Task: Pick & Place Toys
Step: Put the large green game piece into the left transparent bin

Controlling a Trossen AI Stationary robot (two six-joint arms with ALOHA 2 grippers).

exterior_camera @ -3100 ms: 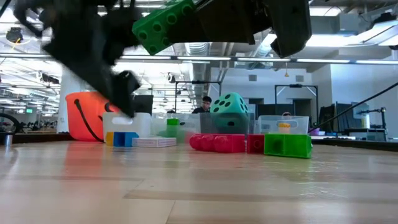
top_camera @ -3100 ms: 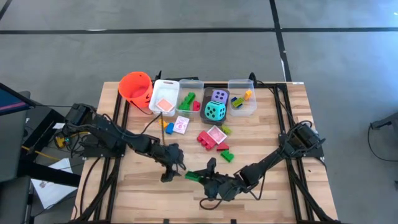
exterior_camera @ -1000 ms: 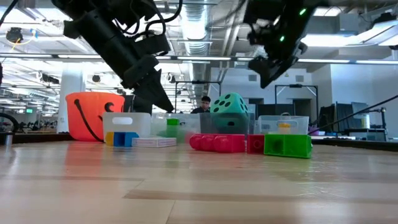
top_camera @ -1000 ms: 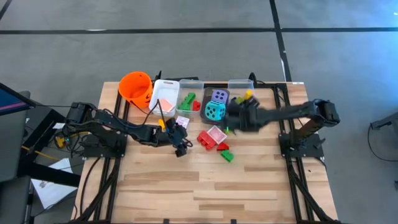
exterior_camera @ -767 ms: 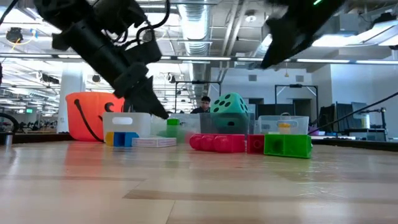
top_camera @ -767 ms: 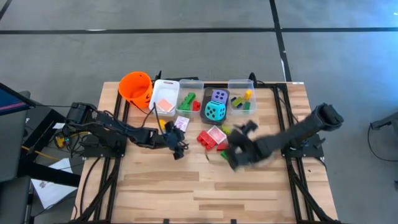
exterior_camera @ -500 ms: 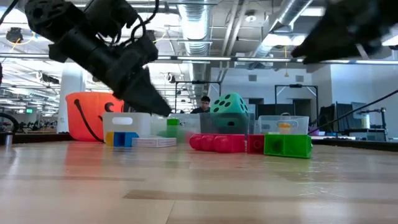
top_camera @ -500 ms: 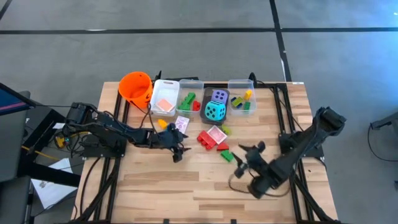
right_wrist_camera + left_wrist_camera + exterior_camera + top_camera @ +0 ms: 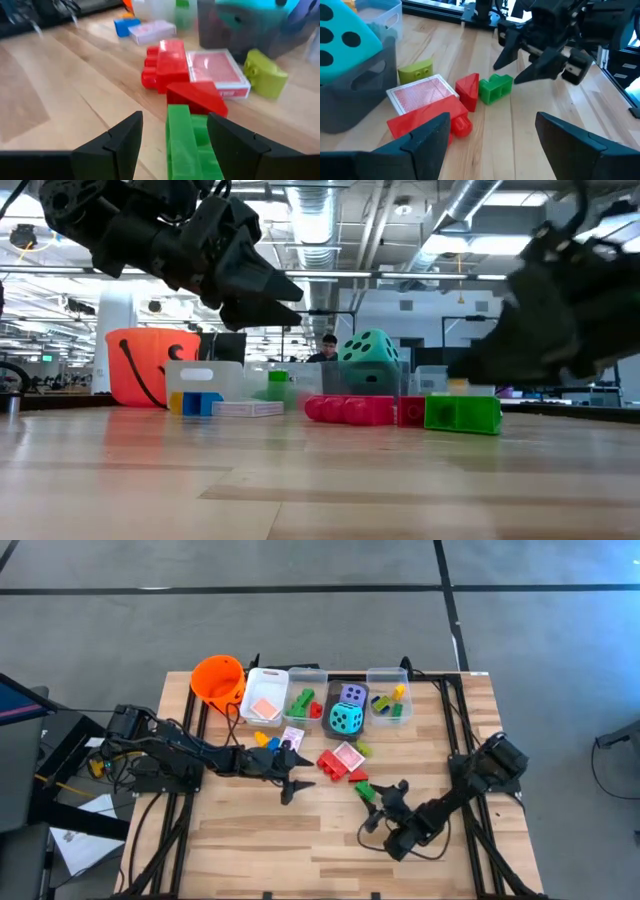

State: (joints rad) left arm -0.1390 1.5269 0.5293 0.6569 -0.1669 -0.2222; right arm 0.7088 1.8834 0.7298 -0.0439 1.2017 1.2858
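A green brick (image 9: pixel 365 791) lies on the table beside a red wedge brick (image 9: pixel 358 777), a larger red brick (image 9: pixel 329 762), a pink-white card (image 9: pixel 348 754) and a lime brick (image 9: pixel 364 749). My right gripper (image 9: pixel 380 806) is open and low over the table. In the right wrist view the green brick (image 9: pixel 192 142) lies between its fingers, and no touch shows. My left gripper (image 9: pixel 292 786) hangs open left of the pile, pointing toward it (image 9: pixel 490 140). A blue and a yellow brick (image 9: pixel 263 741) and a second card (image 9: pixel 292 737) lie behind it.
Along the far edge stand an orange bucket (image 9: pixel 218 680), a clear bin with a card (image 9: pixel 264 696), a bin with green and red bricks (image 9: pixel 305 700), a dark bin with a teal and a purple die (image 9: pixel 345 712) and a bin with small bricks (image 9: pixel 388 700). Bare wood lies toward the near edge.
My right gripper has swung from the bins at the far edge toward the near edge, rolling as it went, then come down to the green brick. My left gripper has risen and tipped up from steeply downward to nearly level.
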